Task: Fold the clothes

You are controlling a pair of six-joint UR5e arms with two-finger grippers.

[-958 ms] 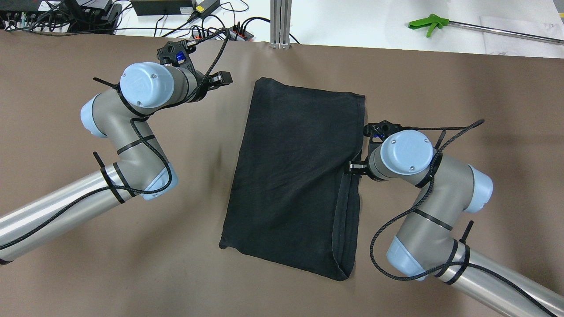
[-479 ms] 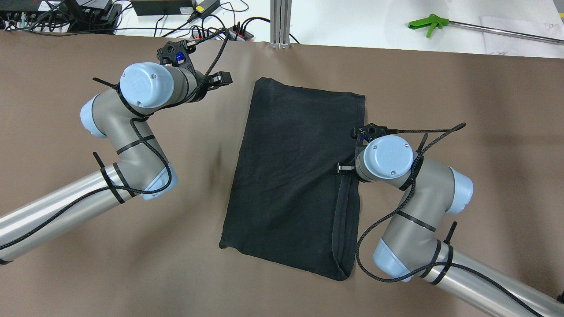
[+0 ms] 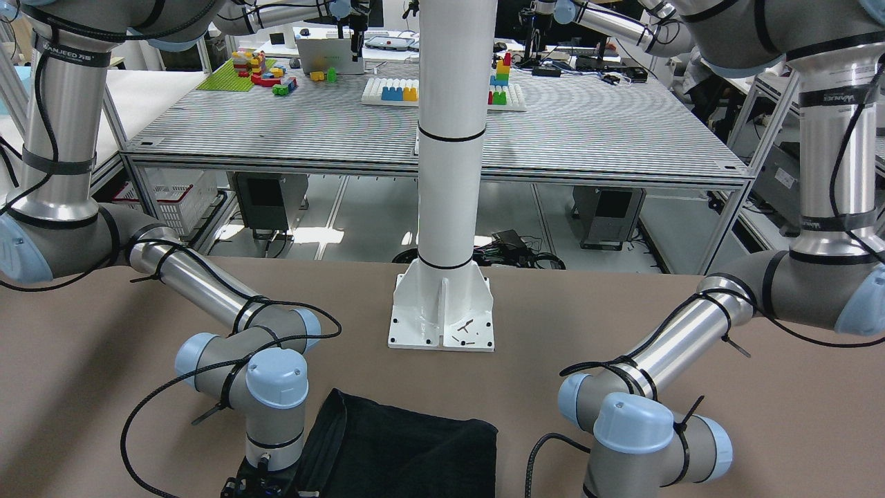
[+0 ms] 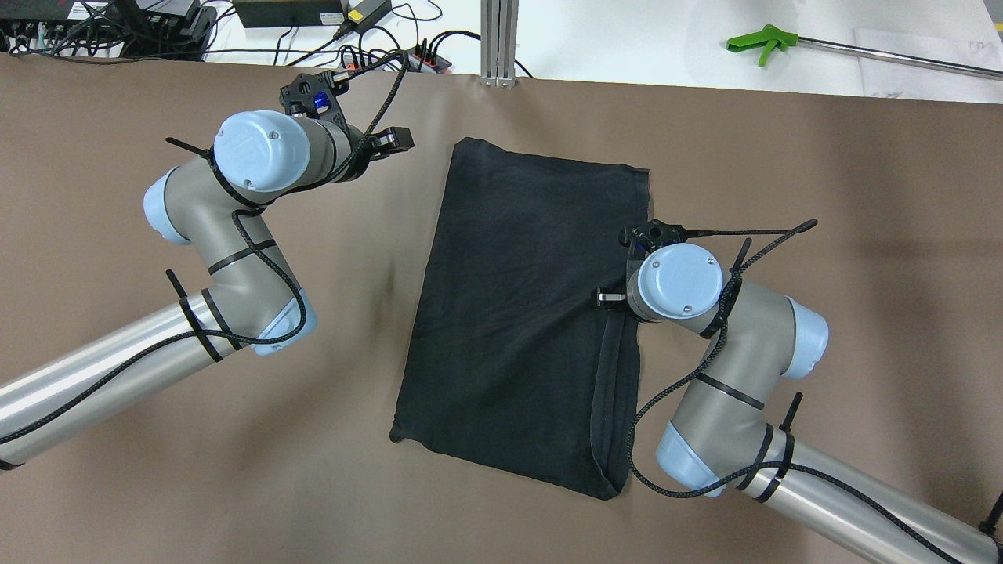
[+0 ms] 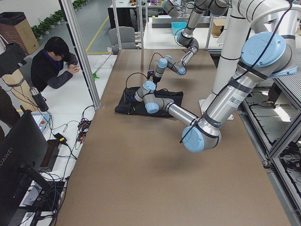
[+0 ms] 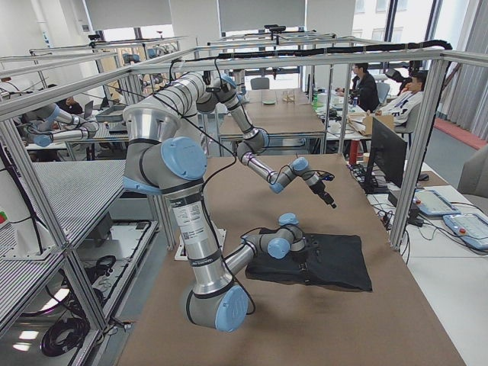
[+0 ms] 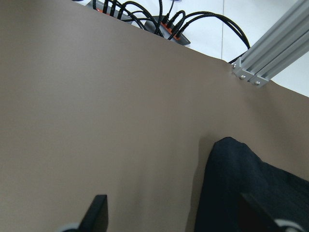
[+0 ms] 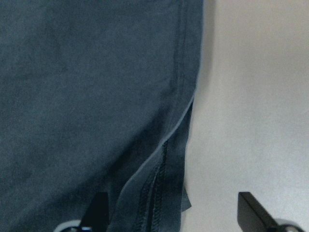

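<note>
The clothes [image 4: 517, 298] are one black garment lying flat in a folded oblong on the brown table [image 4: 823, 157], with a hemmed flap doubled along its right side [image 8: 159, 183]. My right gripper [image 4: 615, 299] hangs open over that right edge. One of its fingers [image 8: 99, 212] is above the fabric and the other is above bare table. Off the garment's far left corner [image 7: 227, 145], my left gripper [image 4: 392, 145] is open and holds nothing. The cloth also shows in the front view [image 3: 401, 449].
A green-handled grabber tool [image 4: 760, 41] lies on the white surface beyond the table's far edge. A power strip with cables [image 4: 423, 59] and an aluminium post [image 4: 499, 39] stand there too. A person [image 5: 54, 66] sits beside the table.
My right arm has moved slightly left and down, keeping its open gripper over the garment's right edge. The left arm and the garment have not moved.
</note>
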